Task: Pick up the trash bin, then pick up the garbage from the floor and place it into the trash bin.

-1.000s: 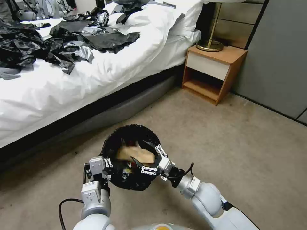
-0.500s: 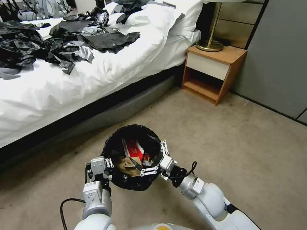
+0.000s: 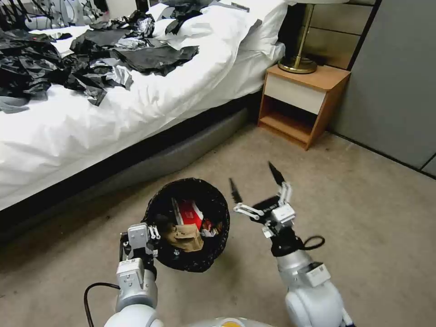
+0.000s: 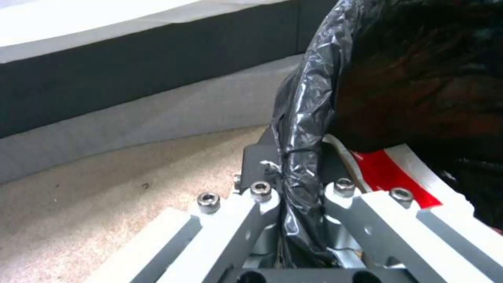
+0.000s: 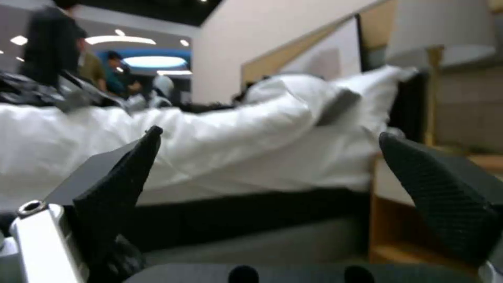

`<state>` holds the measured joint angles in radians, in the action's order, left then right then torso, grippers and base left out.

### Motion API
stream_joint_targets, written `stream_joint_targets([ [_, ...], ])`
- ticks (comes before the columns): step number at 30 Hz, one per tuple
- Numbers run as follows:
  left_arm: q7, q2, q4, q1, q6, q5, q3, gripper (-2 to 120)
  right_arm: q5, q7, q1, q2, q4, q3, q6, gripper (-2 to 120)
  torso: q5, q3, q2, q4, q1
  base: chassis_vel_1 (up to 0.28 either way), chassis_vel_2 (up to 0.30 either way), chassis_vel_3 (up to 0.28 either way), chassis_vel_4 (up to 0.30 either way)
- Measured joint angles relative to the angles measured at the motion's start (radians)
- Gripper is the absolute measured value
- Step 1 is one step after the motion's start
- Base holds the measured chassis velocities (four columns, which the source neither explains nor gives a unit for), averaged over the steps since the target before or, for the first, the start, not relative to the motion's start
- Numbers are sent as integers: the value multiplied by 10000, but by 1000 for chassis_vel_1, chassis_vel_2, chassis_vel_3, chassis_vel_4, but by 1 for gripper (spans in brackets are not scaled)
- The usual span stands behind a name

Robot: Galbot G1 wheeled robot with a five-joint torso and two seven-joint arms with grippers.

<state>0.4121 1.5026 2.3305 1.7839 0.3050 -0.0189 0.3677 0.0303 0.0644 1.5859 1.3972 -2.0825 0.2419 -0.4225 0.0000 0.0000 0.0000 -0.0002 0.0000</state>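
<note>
Beige carpet (image 3: 363, 218) lay beside a white bed (image 3: 136, 104) and a wooden nightstand (image 3: 302, 102). The left end effector (image 3: 152, 236) pinched the trash bin (image 3: 190, 263) rim; the right end effector (image 3: 254, 184) hovered beside it, spread wide.

Trash bin (image 3: 190, 259) liner: crinkly glossy black plastic. Garbage (image 3: 185, 236): crumpled matt brown paper.
</note>
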Motion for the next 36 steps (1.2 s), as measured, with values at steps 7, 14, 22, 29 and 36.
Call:
stream_joint_targets([
  [7, -1, -39, 143, 124, 4, -38, 76, 3, 60, 361, 16, 68, 349, 115, 95, 100, 0, 0, 0, 2, 0, 0, 0, 0, 0],
  [14, -4, -37, 256, 176, 4, -25, 81, 3, 46, 319, -121, 64, 389, 127, 135, 100, 0, 0, 0, 2, -1, 32, 36, 29, 36],
  [22, -7, -33, 311, 200, 11, 6, 81, 3, -76, 371, -260, -21, 329, 264, 200, 100, 0, 0, 0, 2, 0, 72, 75, 80, 81],
  [29, -7, -16, 358, 237, 12, 28, 101, 3, -161, 506, -347, -61, 261, 271, 231, 100, 0, 1, 0, 1, 0, 117, 105, 111, 96],
  [36, -6, 6, 510, 385, 12, 58, 115, 3, -276, 488, -569, -89, 166, 305, 305, 100, 0, 0, 0, 3, 0, 137, 133, 119, 122],
])
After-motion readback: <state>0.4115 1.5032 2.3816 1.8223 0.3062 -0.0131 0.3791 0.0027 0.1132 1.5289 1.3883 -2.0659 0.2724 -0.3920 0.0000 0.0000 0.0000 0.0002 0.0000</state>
